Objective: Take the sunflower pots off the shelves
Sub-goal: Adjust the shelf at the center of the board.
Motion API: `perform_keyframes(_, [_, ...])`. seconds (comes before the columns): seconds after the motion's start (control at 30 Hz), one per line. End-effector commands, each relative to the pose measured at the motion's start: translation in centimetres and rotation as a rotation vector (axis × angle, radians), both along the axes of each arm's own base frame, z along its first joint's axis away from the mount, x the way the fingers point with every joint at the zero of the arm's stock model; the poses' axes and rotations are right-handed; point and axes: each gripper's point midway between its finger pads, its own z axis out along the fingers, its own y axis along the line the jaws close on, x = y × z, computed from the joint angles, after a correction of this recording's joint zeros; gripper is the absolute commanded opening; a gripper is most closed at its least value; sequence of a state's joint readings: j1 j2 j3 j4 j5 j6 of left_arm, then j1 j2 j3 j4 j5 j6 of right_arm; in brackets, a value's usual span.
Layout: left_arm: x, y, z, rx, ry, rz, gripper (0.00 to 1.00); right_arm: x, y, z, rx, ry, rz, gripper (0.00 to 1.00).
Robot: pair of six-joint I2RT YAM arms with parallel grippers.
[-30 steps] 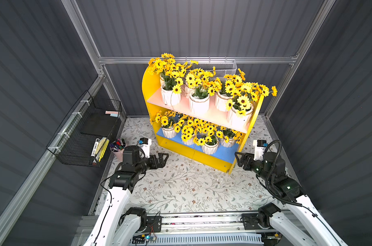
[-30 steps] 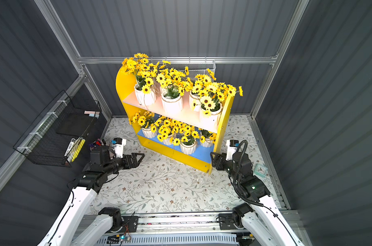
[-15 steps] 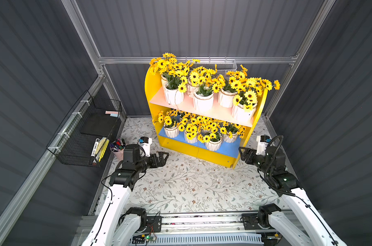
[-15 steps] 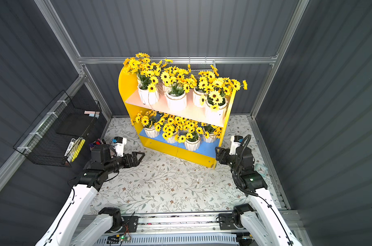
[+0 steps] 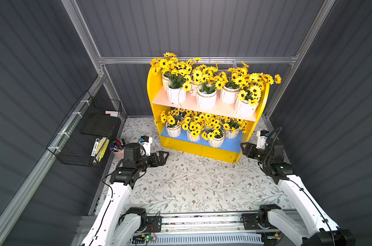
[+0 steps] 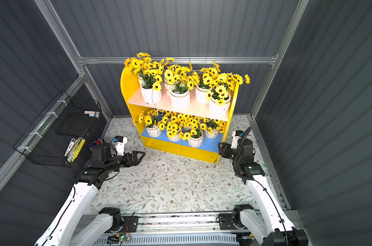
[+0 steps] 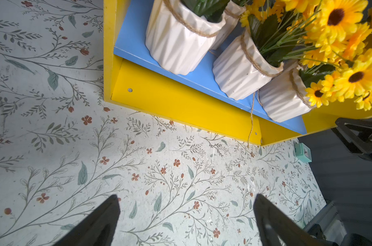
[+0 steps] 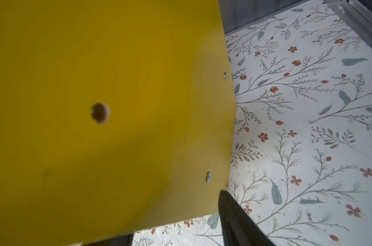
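- The left arm reaches forward, wrist low; the left gripper (image 5: 166, 155) points toward the robot's right, fingers (image 7: 108, 213) spread wide, empty.
- The right arm extends forward; the right gripper (image 5: 243, 149) points inward, one finger mostly hidden.

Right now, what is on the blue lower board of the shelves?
Four sunflower pots show on the blue lower board; the left wrist view shows part of another behind. Blooms and the pink upper board cover the rest of the back.

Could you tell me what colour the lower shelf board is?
The lower board is blue, clearest in the left wrist view.
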State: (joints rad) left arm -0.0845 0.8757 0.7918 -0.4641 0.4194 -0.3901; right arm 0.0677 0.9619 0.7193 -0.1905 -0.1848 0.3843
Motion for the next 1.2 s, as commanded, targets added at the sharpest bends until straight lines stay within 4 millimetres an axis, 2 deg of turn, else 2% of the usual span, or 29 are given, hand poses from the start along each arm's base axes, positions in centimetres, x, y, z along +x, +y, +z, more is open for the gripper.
perform_keyframes(0.0, [0.4, -0.4, 2.0, 0.008, -0.058, -0.027, 0.99, 2.3, -3.1, 1.6, -0.046, -0.060, -0.134, 0.61])
perform_keyframes(0.5, [0.2, -0.3, 2.0, 0.015, -0.063, -0.029, 0.99, 6.7, -6.0, 1.9, -0.081, -0.049, -0.197, 0.59])
perform_keyframes(0.57, [0.3, -0.3, 2.1, 0.015, -0.065, -0.030, 0.99, 7.7, -6.0, 0.8, -0.085, -0.023, -0.188, 0.59])
perform_keyframes(0.7, [0.1, -0.2, 2.2, 0.020, -0.070, -0.029, 0.99, 9.2, -5.8, 0.7, -0.080, -0.016, -0.172, 0.59])
perform_keyframes(0.97, [0.0, -0.1, 2.2, 0.026, -0.072, -0.026, 0.99, 12.3, -5.4, 1.6, -0.077, -0.033, -0.137, 0.59])
perform_keyframes(1.17, [0.1, -0.1, 2.2, 0.034, -0.072, -0.023, 0.99, 13.4, -5.5, 1.7, -0.097, -0.036, -0.129, 0.59])
